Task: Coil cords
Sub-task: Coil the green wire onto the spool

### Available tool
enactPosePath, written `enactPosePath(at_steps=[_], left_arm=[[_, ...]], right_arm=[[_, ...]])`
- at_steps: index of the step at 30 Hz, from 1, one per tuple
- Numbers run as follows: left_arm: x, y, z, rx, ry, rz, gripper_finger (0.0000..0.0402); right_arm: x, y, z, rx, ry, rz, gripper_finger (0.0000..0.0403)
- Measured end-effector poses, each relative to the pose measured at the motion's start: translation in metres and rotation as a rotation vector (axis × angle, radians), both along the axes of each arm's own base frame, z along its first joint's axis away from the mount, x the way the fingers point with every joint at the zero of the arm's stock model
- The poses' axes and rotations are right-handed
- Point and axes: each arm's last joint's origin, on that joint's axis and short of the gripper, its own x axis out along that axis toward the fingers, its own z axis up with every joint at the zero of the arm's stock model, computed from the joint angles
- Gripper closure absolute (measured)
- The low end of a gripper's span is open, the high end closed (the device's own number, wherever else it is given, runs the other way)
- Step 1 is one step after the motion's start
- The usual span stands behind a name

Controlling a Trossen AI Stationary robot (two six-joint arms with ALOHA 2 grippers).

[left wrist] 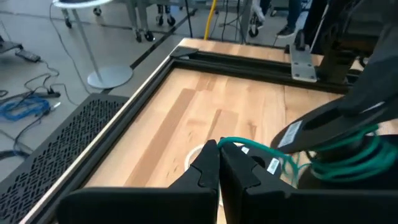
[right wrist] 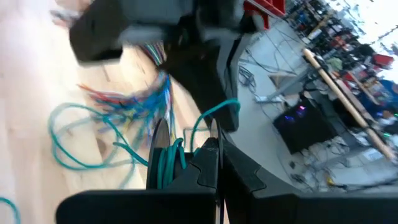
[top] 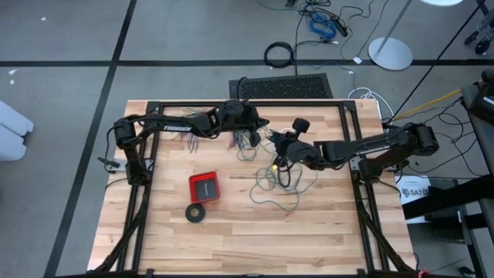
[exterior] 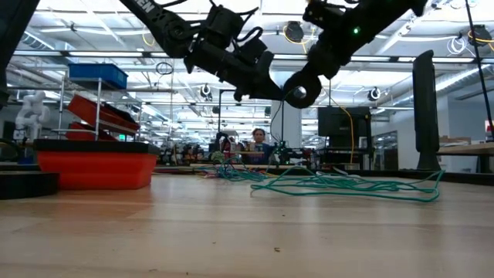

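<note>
high view: both arms meet over the far middle of the table. the left gripper (top: 261,123) sits just beside the right gripper (top: 287,148), with the green wire (top: 274,189) trailing from between them in loose loops toward the near side. the coloured wire bundle (top: 245,140) lies under the left arm; a red box (top: 204,186) and a black ring (top: 196,212) are close together, to the left. the white cord cannot be picked out here.

low view: both grippers hang above the table, close together, and most of the green wire (exterior: 340,184) lies slack on the wood below them.

left wrist view: the left gripper (left wrist: 219,149) has its jaws together, pinching a strand of green wire (left wrist: 249,147) at the tips. a few turns of that wire (left wrist: 351,152) are wound on a black spool in the right arm's gripper just beyond.

right wrist view: the right gripper (right wrist: 185,144) is also closed, holding the black spool with several turns of green wire (right wrist: 166,163) on it; more loops (right wrist: 81,140) lie on the table by the bundle (right wrist: 134,99).

judgement: the step in hand looks like winding the green wire, one gripper holding the spool while the other feeds. only a few turns are on, so much is left. the next move calls for the left gripper to carry its strand around the spool without letting go, keeping light tension so the turns do not slip off or snag the bundle.
</note>
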Motion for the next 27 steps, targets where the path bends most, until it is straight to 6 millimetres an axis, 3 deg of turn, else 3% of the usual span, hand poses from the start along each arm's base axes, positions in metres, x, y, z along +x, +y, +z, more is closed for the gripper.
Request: enactPosePath(at_steps=[11,27], left_arm=[[0.003,-0.006,0.002,-0.012,0.072,0.019,0.04],[0.004,-0.018,0.001,-0.023,0.116,0.015,0.04]], right_arm=[[0.012,-0.006,-0.019,-0.111,0.058,-0.142,0.0403],[0.042,-0.007,-0.038,-0.196,0.169,-0.213,0.0403]])
